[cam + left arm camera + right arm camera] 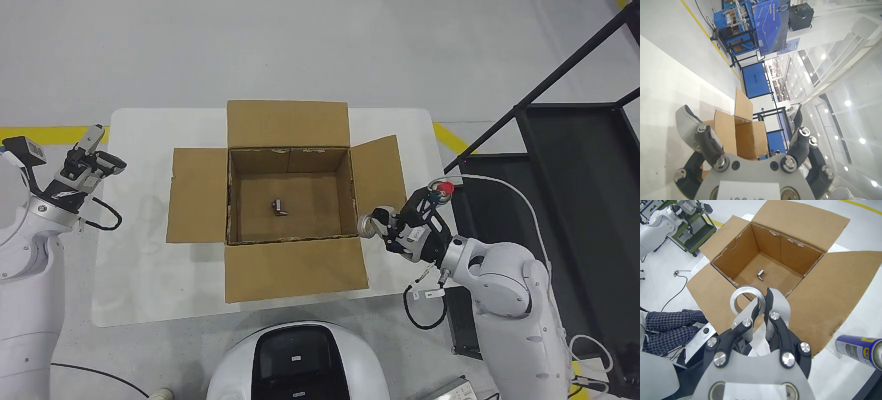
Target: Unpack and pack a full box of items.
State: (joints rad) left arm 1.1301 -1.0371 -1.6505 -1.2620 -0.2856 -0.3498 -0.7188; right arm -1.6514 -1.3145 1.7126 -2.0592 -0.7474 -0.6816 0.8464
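Observation:
An open cardboard box [196, 210] [819, 306] [744, 132] stands in the middle of the white table [140, 280] with all flaps folded out. On its floor lies a small metal part [279, 208] [761, 274]. My right gripper [380, 222] [762, 304] hovers over the box's right flap, shut on a silver metal ring [745, 301] [368, 224] by its rim. My left gripper [95, 150] [742, 115] is held off the table's left edge, open and holding nothing, tilted upward.
A blue spray can [859, 349] [440, 192] with a red cap stands at the table's right edge, close behind my right gripper. A dark metal frame [560, 130] stands to the right of the table.

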